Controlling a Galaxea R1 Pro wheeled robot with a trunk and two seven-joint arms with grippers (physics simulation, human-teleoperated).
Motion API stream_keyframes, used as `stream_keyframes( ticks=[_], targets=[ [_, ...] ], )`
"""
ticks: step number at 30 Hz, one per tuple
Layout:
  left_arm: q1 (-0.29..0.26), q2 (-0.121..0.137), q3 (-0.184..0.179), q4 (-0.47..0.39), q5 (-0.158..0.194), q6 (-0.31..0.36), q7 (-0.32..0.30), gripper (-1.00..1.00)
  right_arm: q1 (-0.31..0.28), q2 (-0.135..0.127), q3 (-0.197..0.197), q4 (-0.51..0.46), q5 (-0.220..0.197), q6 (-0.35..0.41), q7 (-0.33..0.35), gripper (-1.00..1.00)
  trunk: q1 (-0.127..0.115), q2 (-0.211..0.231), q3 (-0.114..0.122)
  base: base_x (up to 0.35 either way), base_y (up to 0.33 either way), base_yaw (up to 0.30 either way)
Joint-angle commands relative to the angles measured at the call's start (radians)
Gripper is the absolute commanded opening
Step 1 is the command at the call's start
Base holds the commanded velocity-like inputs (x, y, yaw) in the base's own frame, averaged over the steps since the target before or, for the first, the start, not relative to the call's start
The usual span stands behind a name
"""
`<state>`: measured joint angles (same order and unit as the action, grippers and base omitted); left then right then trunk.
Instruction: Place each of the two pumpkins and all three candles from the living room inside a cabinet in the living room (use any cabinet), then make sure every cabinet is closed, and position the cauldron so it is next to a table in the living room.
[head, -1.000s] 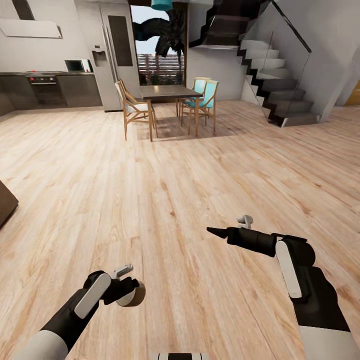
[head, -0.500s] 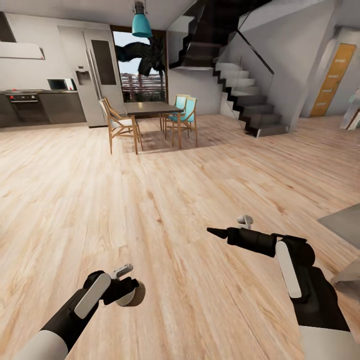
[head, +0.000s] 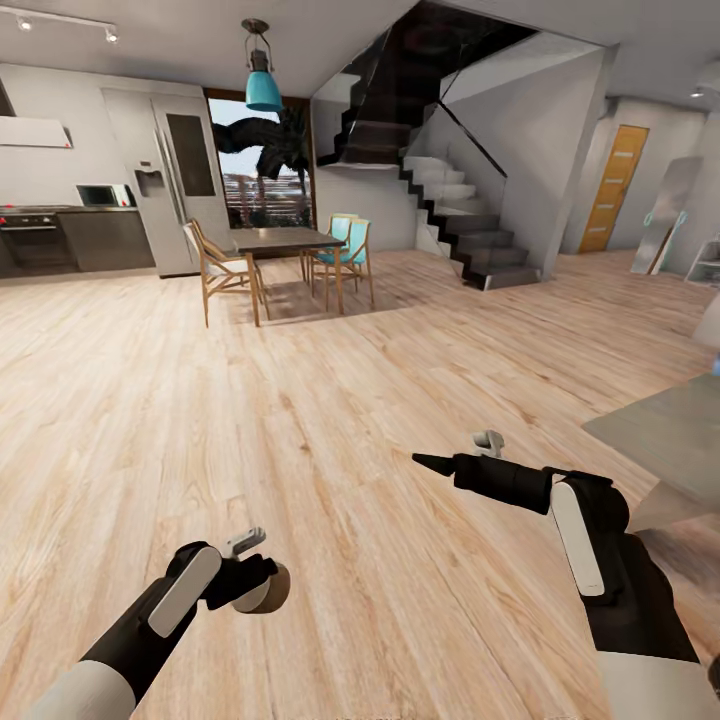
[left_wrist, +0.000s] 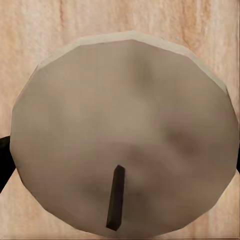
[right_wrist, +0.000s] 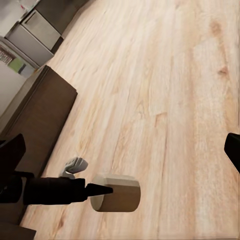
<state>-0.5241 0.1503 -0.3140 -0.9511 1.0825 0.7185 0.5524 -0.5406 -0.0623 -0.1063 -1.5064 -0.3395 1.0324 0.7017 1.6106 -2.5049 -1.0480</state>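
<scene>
We are carrying a candle (left_wrist: 125, 135) clamped in our left gripper (head: 255, 585), its wick end facing the wrist camera. The right gripper (head: 432, 463) holds nothing, with its fingers spread wide. The table (head: 668, 435) lies off beyond the right gripper; the cabinet (right_wrist: 35, 117) stands just past the left one. Next, we judge, comes turning further toward the table.
</scene>
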Motion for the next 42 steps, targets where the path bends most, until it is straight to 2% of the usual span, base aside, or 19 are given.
stream_keyframes(
  ticks=[1,9,14,19,34,42],
  targets=[
    [-0.001,0.001,-0.003,-0.002,0.01,0.0,0.009,-1.0,-0.001,0.0,-0.001,0.0,0.005,0.004,0.006,1.0,-0.001,0.0,0.002,-0.07,0.0,-0.201],
    [-0.001,0.001,-0.003,-0.002,0.012,-0.001,0.009,-1.0,-0.001,-0.001,-0.001,0.0,0.004,0.005,0.007,1.0,-0.004,0.002,0.025,-0.039,0.002,-0.223],
    [-0.001,0.018,-0.003,-0.002,0.018,0.0,0.008,-1.0,-0.001,-0.001,-0.001,0.0,0.004,0.005,0.007,1.0,-0.007,0.003,0.04,-0.255,0.07,-0.237],
    [-0.001,0.021,-0.002,-0.002,0.019,0.0,0.008,-1.0,-0.001,0.001,-0.001,0.001,0.004,0.005,0.007,1.0,-0.009,0.004,0.054,-0.155,0.036,-0.239],
    [-0.001,0.023,-0.002,-0.002,0.018,-0.001,0.008,-1.0,-0.001,0.001,-0.001,0.003,0.001,0.004,0.007,1.0,-0.009,0.004,0.041,-0.033,0.023,-0.239],
    [-0.001,0.024,-0.003,-0.003,0.034,-0.001,0.008,-1.0,-0.001,0.001,-0.002,0.009,-0.002,0.003,0.007,1.0,-0.009,0.004,0.033,-0.087,0.06,-0.239]
  ],
)
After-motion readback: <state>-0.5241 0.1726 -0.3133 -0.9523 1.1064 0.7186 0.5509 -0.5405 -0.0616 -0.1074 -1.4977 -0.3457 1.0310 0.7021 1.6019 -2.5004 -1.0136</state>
